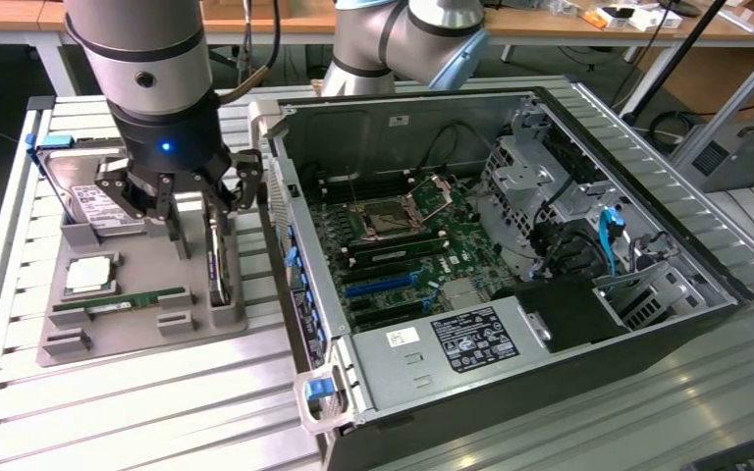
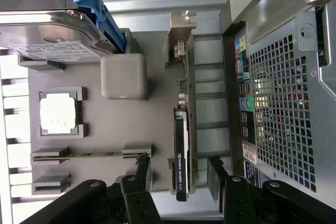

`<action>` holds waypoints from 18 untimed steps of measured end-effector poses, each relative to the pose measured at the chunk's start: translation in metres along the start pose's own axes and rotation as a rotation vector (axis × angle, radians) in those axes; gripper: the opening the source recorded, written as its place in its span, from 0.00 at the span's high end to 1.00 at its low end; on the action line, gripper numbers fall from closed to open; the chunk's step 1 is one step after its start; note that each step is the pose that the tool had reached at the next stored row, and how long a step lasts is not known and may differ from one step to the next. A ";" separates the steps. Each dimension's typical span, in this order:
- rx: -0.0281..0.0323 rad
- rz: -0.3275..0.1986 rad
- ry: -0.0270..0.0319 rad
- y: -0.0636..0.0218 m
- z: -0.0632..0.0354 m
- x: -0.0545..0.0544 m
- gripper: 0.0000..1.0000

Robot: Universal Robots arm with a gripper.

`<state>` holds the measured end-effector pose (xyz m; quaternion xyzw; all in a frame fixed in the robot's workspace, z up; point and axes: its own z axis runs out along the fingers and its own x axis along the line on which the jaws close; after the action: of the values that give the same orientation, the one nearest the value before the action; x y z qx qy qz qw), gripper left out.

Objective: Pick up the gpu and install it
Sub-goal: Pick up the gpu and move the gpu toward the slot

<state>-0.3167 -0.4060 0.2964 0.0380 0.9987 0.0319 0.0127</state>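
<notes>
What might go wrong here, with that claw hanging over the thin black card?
The open gripper hangs over the gpu, which stands on its thin edge in the grey holder; an off-centre close might tip or scrape it. The computer case wall is close beside the card, so one finger could catch on it.

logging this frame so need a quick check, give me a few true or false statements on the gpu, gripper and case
1. The gpu stands on edge in the gray tray. True.
2. The gripper is shut on the gpu. False: it is open, with one finger on each side of the card.
3. The hard drive sits on the tray. True.
4. The computer case is closed. False: its side is open and the motherboard is exposed.
</notes>
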 end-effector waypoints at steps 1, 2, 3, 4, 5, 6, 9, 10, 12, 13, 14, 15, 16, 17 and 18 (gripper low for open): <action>0.0001 0.000 0.0000 0.0004 0.0004 0.000 0.44; 0.0001 0.000 0.0000 0.0010 0.0008 -0.001 0.44; 0.0000 0.000 0.0000 0.0016 0.0011 -0.001 0.44; 0.0000 0.000 -0.0001 0.0022 0.0014 -0.001 0.44; 0.0000 0.000 0.0000 0.0027 0.0018 -0.001 0.44; 0.0000 0.000 -0.0001 0.0032 0.0024 -0.001 0.44; 0.0000 0.000 0.0000 0.0040 0.0045 -0.001 0.44; 0.0001 0.000 0.0001 0.0044 0.0054 -0.001 0.44; 0.0000 0.000 0.0000 0.0051 0.0072 -0.001 0.44; 0.0000 0.000 -0.0001 0.0054 0.0081 -0.001 0.44; -0.0001 -0.001 -0.0001 0.0058 0.0092 -0.002 0.44; 0.0000 -0.001 0.0000 0.0061 0.0101 -0.002 0.44; 0.0000 -0.001 0.0002 0.0065 0.0111 -0.003 0.44; 0.0006 -0.001 0.0003 0.0072 0.0120 -0.004 0.44; 0.0011 -0.001 0.0002 0.0078 0.0130 -0.004 0.44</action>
<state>-0.3114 -0.3977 0.2840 0.0373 0.9987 0.0313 0.0126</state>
